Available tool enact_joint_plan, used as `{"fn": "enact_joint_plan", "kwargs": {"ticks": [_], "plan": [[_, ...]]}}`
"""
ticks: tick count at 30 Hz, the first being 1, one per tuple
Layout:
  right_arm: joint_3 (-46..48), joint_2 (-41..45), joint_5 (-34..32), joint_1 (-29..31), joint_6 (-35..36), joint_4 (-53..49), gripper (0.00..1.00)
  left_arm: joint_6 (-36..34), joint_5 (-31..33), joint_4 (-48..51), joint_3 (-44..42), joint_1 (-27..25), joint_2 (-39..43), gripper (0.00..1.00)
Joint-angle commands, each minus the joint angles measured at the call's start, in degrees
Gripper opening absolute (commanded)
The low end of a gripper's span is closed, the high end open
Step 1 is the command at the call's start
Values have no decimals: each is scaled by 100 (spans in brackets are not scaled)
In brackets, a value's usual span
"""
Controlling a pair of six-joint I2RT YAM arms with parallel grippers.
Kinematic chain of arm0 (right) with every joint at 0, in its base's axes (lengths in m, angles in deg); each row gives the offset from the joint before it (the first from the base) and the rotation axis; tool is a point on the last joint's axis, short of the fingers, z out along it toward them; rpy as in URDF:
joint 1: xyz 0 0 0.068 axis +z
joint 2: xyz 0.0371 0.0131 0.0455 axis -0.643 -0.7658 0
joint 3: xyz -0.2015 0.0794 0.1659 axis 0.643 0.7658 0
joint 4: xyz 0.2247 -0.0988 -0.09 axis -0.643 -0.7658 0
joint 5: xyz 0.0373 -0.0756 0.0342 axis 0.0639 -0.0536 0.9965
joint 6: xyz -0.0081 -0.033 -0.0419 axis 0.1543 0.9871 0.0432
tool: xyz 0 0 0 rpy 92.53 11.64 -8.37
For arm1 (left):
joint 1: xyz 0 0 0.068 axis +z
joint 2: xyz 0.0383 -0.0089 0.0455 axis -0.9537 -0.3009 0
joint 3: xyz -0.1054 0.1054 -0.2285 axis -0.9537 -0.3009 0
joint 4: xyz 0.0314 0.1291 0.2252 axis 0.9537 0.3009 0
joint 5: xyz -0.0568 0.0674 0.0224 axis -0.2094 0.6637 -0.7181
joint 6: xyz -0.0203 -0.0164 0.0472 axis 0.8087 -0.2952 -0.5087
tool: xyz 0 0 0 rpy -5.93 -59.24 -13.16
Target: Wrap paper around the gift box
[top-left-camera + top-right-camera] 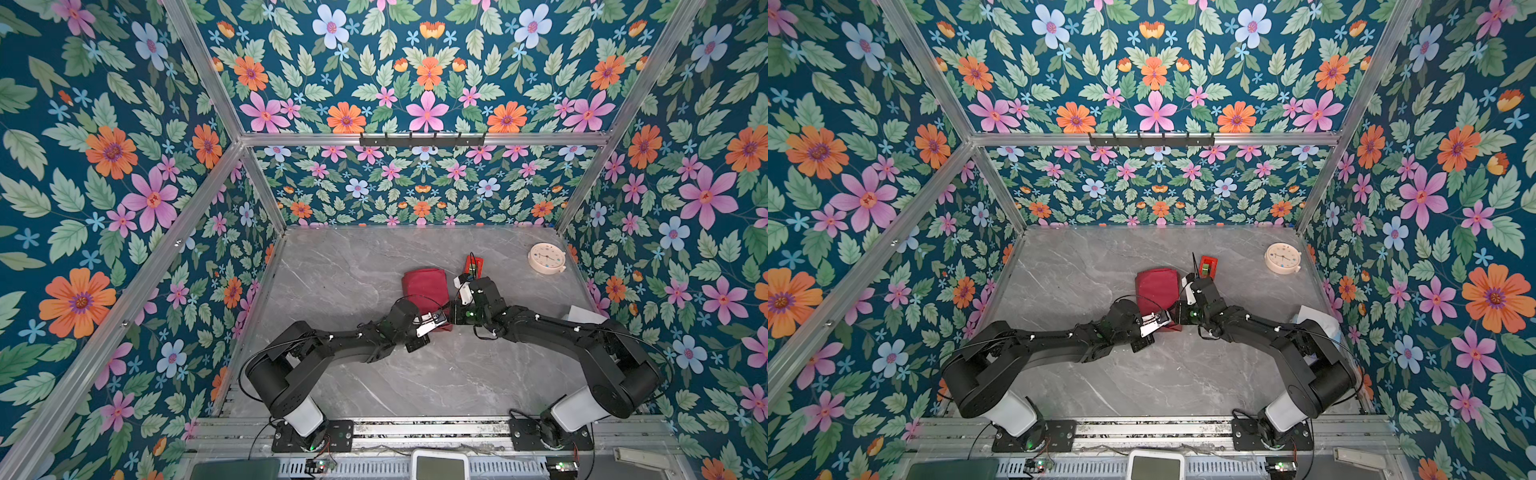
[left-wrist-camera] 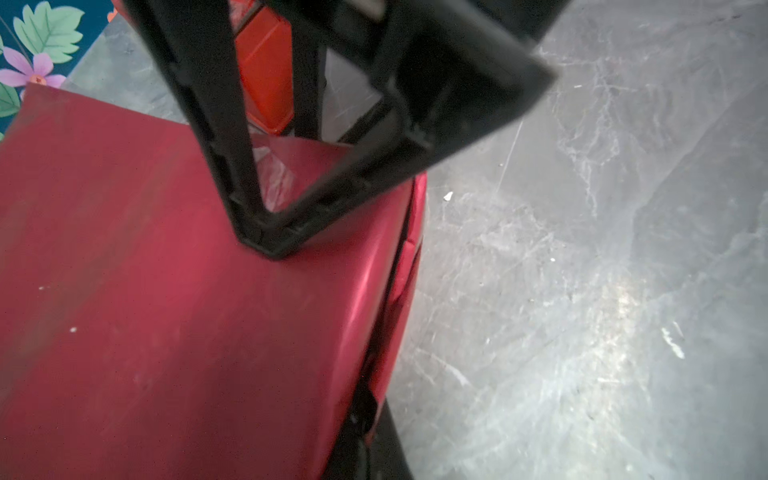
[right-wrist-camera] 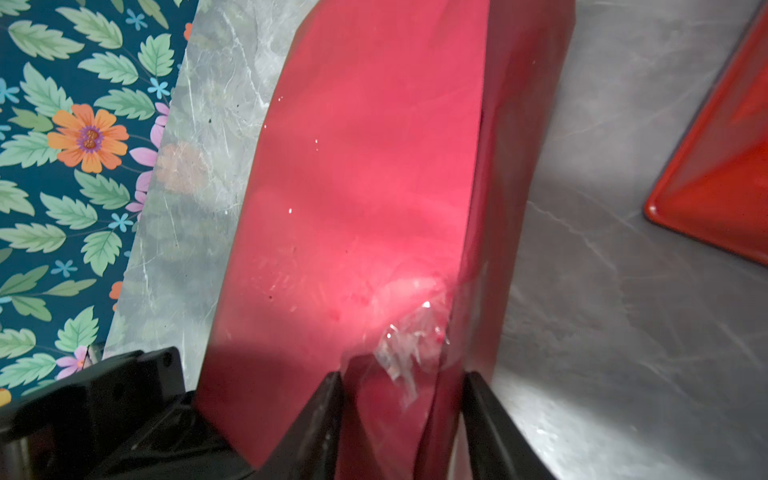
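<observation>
The gift box is hidden inside the paper, which covers it as a red parcel mid-table in both top views. My left gripper is at the parcel's near end, shut on a folded edge of the paper that runs down into its jaws. My right gripper straddles the parcel's near right edge. One of its fingers rests on the top face and the other stands against the side, so it is closed on the paper. Crinkled clear tape lies between them. Both grippers meet at that end.
A red tape dispenser stands just beyond the right wrist, close to the parcel's far right corner. A round cream clock lies at the back right. Something white lies by the right wall. Floral walls close in three sides.
</observation>
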Motion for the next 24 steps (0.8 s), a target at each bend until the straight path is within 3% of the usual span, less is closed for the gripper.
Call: {"fn": "enact_joint_plan", "kwargs": {"ticks": [1, 11, 15, 20, 24], "plan": [[-27, -21, 448, 15, 266, -445, 47, 328, 146, -435, -76, -3, 78, 0], [-242, 515, 138, 16, 657, -1159, 61, 360, 148, -387, -131, -1, 141, 0], [-3, 859, -15, 15, 785, -1270, 75, 351, 122, -369, -130, -2, 124, 0], [779, 1204, -83, 102, 964, -683, 84, 351, 78, -330, -103, -7, 79, 0], [1269, 1110, -314, 417, 1271, 163, 86, 332, 42, -332, -130, -8, 66, 0]]}}
